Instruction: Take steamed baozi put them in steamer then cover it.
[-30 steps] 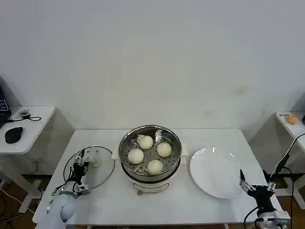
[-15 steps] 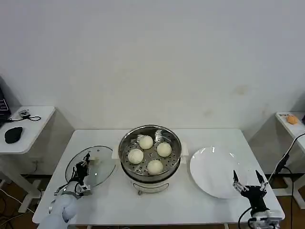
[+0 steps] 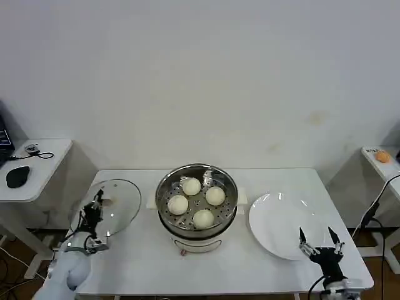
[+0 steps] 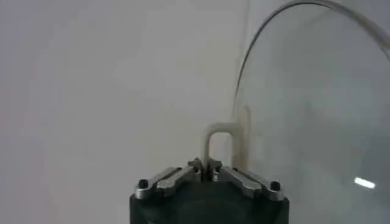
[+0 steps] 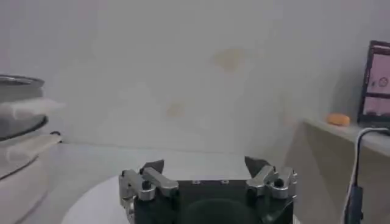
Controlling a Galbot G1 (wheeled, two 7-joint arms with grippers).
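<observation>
Since the earlier frames, the cover (image 3: 107, 207) has been lifted off the table (image 3: 137, 262), and it has been carried toward the left edge of the tabletop; the right gripper (image 3: 317, 240) has shifted slightly left toward the plate

At lower left of the head view, the left gripper (image 3: 97, 201) is seen closed tight on the cover's cream handle (image 4: 219, 143), with the glass disc held roughly level beneath the gripper. In the left wrist view the two fingers (image 4: 183, 175) are pressed together around the foot of the bar handle, and the cover's metal rim (image 4: 268, 27) is seen curving away across the upper right of that frame

At centre of the head view, the steamer (image 3: 196, 206) is seen uncovered on the table. Four baozi (image 3: 191, 186) are resting on its perforated tray, apart from one another: one toward the back, one at left, one at right and one at the front

Right of the steamer, a white plate (image 3: 284, 219) is lying flat on the table, just beside the pot. At lower right, the right gripper is held over the near edge of the plate with its fingers spread wide and nothing between them; the same wide spread is shown in the right wrist view (image 5: 210, 170), where the steamer (image 5: 18, 122) is seen at the left edge
</observation>
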